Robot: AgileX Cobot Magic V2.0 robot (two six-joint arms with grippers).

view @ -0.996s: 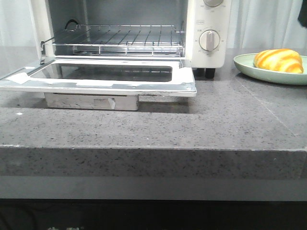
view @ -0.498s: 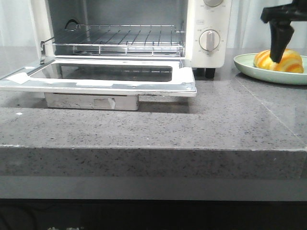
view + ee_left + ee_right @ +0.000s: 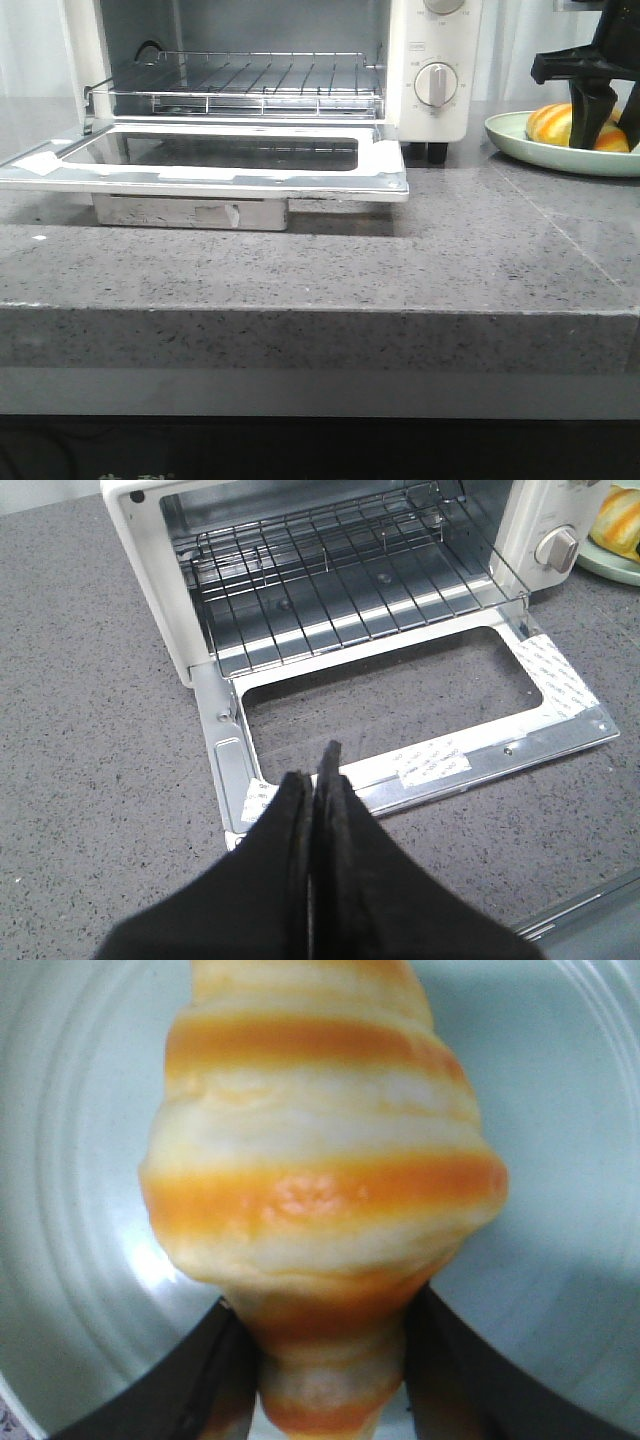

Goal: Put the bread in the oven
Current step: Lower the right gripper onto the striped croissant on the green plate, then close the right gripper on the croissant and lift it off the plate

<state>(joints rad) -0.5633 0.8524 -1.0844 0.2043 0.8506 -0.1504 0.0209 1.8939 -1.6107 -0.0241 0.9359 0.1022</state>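
The bread (image 3: 555, 122), a glossy orange and pale-striped croissant roll, lies on a pale green plate (image 3: 520, 148) at the far right. My right gripper (image 3: 605, 130) has come down over it, one finger on each side. In the right wrist view the bread (image 3: 320, 1180) fills the frame, and the gripper (image 3: 330, 1400) has both fingers pressed against its narrow end. The white oven (image 3: 430, 60) stands at the back left with its glass door (image 3: 230, 172) dropped open and its wire rack (image 3: 250, 85) bare. My left gripper (image 3: 318, 765) is shut and empty, above the door's front edge.
The open door sticks out over the grey stone counter (image 3: 400, 270) in front of the oven. The oven's knobs (image 3: 436, 84) face forward between the cavity and the plate. The plate rim (image 3: 560, 1110) surrounds the bread.
My right gripper came into view from above, dropped onto the plate and now has its fingers around the bread. The oven and the left gripper have not moved.
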